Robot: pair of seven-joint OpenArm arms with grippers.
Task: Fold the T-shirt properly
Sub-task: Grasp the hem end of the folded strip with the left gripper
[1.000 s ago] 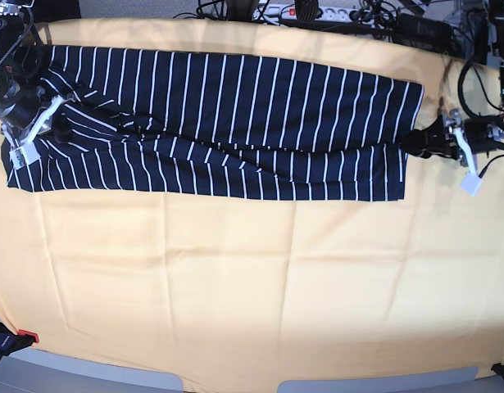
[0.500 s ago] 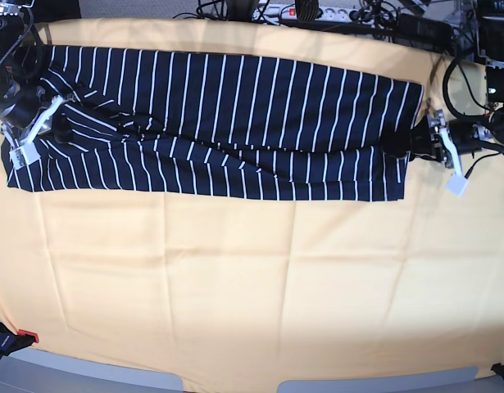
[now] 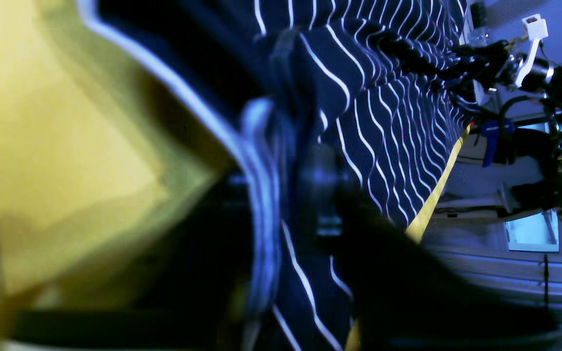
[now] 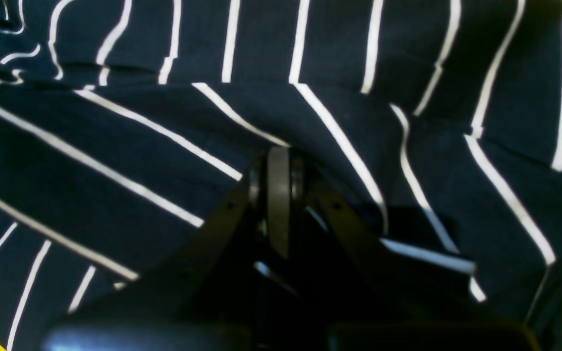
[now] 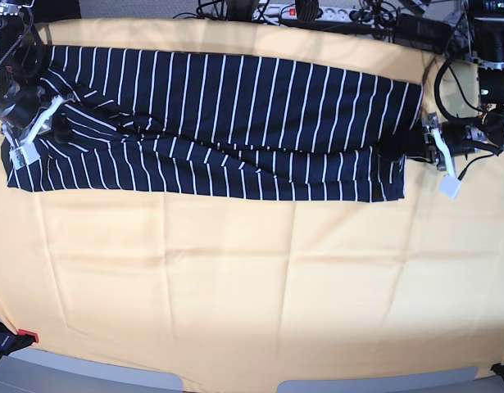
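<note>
- The T-shirt, dark navy with thin white stripes, lies stretched in a long folded band across the far part of the yellow-orange cloth that covers the table.
- The right gripper sits at the band's end on the base view's left; its fingers are pressed together with a ridge of striped fabric pinched between them, and the shirt spreads away ahead of and to both sides of the fingertips.
- The left gripper is at the opposite end of the band, its tips on the shirt's short edge.
- In the left wrist view the fingers are blurred but stand close together on the hem, with striped fabric running between them; yellow-orange cloth lies to one side of them and the shirt stretches away beyond.
- A loose fold runs lengthwise through the band between the two grippers.
- Dark gear with a red part lies past the table's near corner on the base view's left.
</note>
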